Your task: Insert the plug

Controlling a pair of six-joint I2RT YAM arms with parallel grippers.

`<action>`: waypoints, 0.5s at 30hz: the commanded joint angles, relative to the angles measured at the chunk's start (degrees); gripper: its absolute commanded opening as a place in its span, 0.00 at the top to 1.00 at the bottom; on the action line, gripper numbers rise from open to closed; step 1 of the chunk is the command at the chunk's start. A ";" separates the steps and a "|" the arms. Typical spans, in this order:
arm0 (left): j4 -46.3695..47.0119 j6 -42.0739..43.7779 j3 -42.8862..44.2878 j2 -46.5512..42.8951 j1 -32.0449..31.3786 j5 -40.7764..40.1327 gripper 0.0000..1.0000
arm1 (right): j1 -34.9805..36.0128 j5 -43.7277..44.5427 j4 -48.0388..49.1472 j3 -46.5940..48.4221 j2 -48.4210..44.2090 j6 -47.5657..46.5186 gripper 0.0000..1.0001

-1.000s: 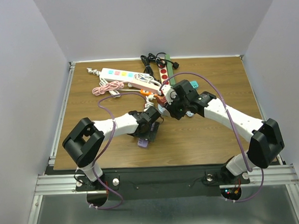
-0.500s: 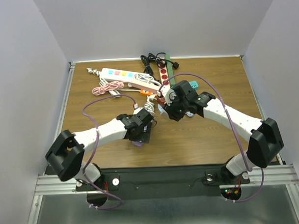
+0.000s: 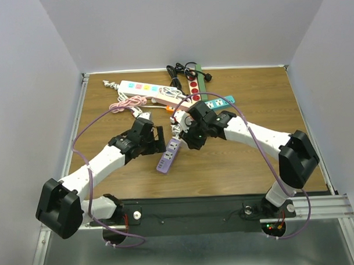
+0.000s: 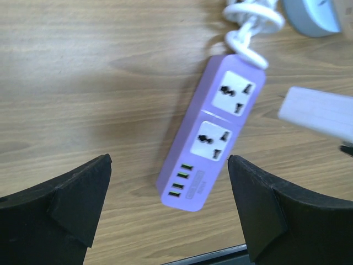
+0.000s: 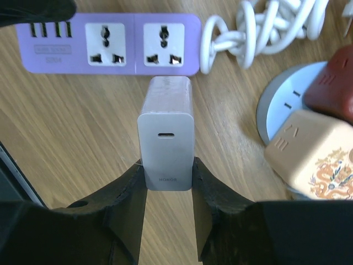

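Observation:
A purple power strip lies flat on the wooden table, with two sockets and several USB ports facing up. My right gripper is shut on the plug, a white charger block, holding it up to the right of the strip's farther socket. Its prongs are hidden. The plug shows at the right edge of the left wrist view, still apart from the strip. My left gripper hovers open beside the strip's socket end and touches nothing. From above, it sits just left of the strip.
The strip's coiled white cord lies beside a round grey socket, a beige adapter and a red block. Farther back are a white strip, a red strip, a teal strip and a pink cable.
My left arm swung left and back off the purple strip, uncovering it. My right gripper moved left and nearer with the plug, down toward the strip.

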 commanded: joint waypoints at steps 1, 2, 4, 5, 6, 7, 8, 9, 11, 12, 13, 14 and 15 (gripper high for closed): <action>1.70 -0.72 -2.51 -2.22 2.61 2.29 0.01 | 1.45 -1.84 2.45 5.20 1.25 -0.65 0.99; 2.13 -0.72 -2.78 -2.40 2.97 2.73 0.01 | 1.98 -1.84 2.27 6.07 1.69 -0.74 1.00; 2.93 -0.72 -3.39 -2.75 3.67 3.35 0.01 | 2.25 -1.75 1.83 6.70 2.57 -0.92 1.00; 3.10 -0.72 -3.66 -2.84 3.85 3.78 0.01 | 2.42 -1.57 1.39 7.05 3.01 -1.01 1.00; 3.28 -0.46 -3.75 -2.84 4.37 4.05 0.01 | 2.60 -1.57 1.04 7.57 3.80 -1.09 1.00; 3.28 -0.19 -3.84 -2.84 4.81 4.23 0.01 | 2.60 -1.57 0.52 7.75 4.50 -1.27 1.00; 3.28 -0.19 -3.92 -2.93 4.82 4.23 0.01 | 2.68 -1.66 0.34 7.93 4.51 -1.27 1.00; 3.37 -0.10 -3.92 -2.93 4.99 4.23 0.01 | 2.69 -1.66 0.25 8.02 5.12 -1.36 1.00; 3.28 0.07 -3.92 -3.28 5.26 4.23 0.01 | 2.69 -1.31 -0.63 8.28 5.73 -1.36 1.00; 3.37 0.16 -3.92 -3.28 5.43 4.23 0.01 | 2.69 -1.05 -0.98 8.45 5.91 -1.36 1.00; 3.28 0.33 -4.01 -3.37 5.78 4.23 0.01 | 2.69 -0.96 -1.33 8.46 6.09 -1.27 1.00; 3.28 0.34 -4.19 -3.37 5.87 4.23 0.01 | 2.77 -1.04 -1.77 8.11 5.91 -1.27 1.00; 3.28 0.34 -4.36 -3.28 6.05 4.23 0.01 | 2.69 -0.96 -1.95 7.84 5.74 -1.27 1.00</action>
